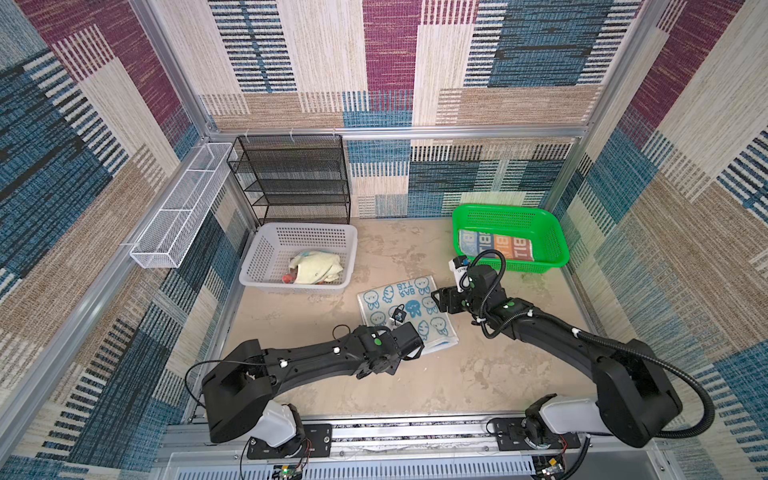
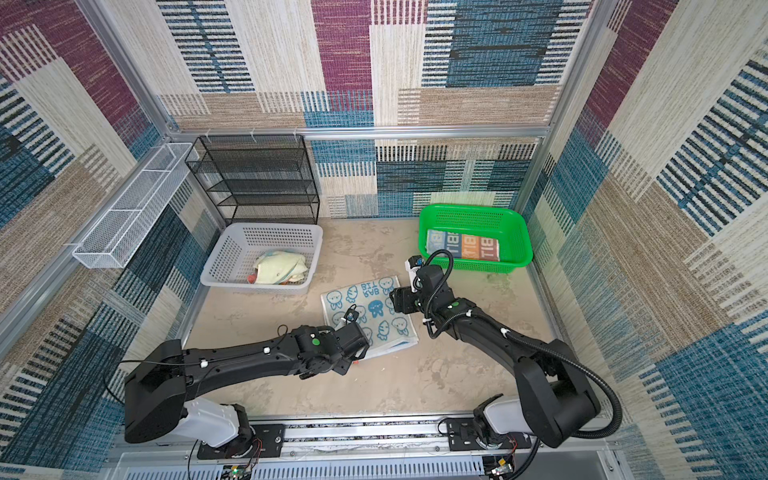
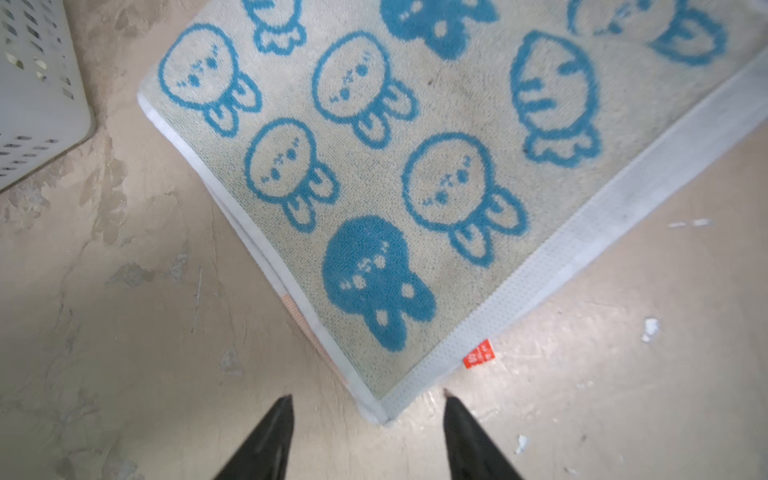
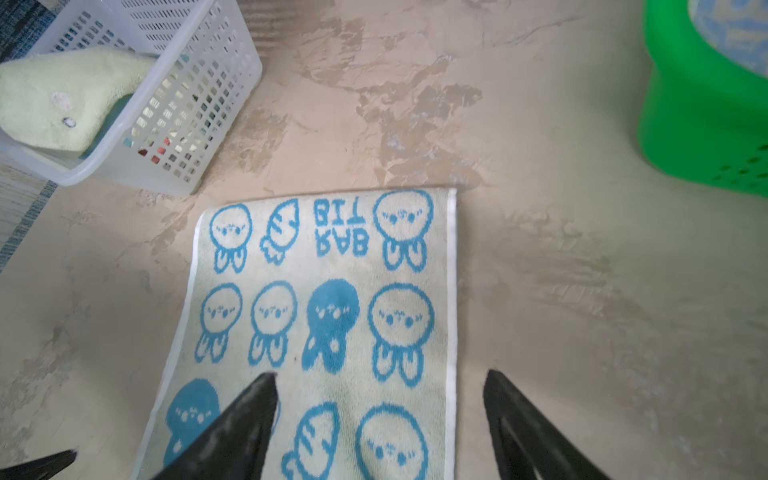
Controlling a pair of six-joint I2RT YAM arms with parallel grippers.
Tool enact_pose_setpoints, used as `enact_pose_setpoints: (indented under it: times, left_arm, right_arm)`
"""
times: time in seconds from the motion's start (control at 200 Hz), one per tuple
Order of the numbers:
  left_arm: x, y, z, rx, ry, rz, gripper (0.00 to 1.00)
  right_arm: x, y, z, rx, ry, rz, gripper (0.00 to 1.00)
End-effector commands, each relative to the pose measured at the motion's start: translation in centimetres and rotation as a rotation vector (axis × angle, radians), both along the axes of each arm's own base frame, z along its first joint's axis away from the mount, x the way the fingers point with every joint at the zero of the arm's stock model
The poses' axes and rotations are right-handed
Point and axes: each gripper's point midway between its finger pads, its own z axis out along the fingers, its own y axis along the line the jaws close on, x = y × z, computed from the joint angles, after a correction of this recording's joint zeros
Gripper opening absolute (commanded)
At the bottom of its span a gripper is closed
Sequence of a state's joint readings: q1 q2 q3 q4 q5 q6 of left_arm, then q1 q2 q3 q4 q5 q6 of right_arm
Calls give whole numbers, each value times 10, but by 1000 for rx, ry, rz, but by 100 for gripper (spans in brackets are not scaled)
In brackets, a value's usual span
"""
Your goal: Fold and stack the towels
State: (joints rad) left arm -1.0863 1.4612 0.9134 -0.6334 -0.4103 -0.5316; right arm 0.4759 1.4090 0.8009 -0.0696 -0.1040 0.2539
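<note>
Corner-to-jaw alignment is what matters here. The rabbit towel (image 1: pixel 405 309) lies folded flat near the middle of the table (image 1: pixel 415 386), its sides skewed to the table's edges. Its near corner points straight at the left gripper (image 3: pixel 365 399), whose fingers are spread apart with the corner tip just ahead of the gap, holding nothing. The right gripper (image 4: pixel 380 374) is released too. It straddles the towel's right-hand border, one finger over cloth and one over bare table. The doubled layers show at the near corner (stacked hems are visible in the left wrist view). The green basket (image 1: pixel 511 208) at the far right corner already holds a striped towel (image 1: pixel 494 245), and the right arm is nearer to it. I judge the next fold or lift starts from the towel's two far corners.
</note>
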Motion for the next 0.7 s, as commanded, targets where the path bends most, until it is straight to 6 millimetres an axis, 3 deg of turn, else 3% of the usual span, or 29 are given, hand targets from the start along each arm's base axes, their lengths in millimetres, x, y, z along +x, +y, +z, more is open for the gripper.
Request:
enact_pose_setpoints:
  times: [0.0,0.17,0.356,0.696]
  left_arm:
    - [6,-13,16,-105,-58,-40,80]
    - [32,11,31,-160,-117,121,80]
    - [61,32,38,-233,-135,282,79]
    - [83,45,35,-236,-127,338,78]
  right_arm:
    - [31,8,8,-30,-64,-6,75]
    - [72,13,-17,-110,-25,-33,66]
    - [103,16,-52,-158,38,-41,57]
    - [120,23,-90,-192,106,-25,48]
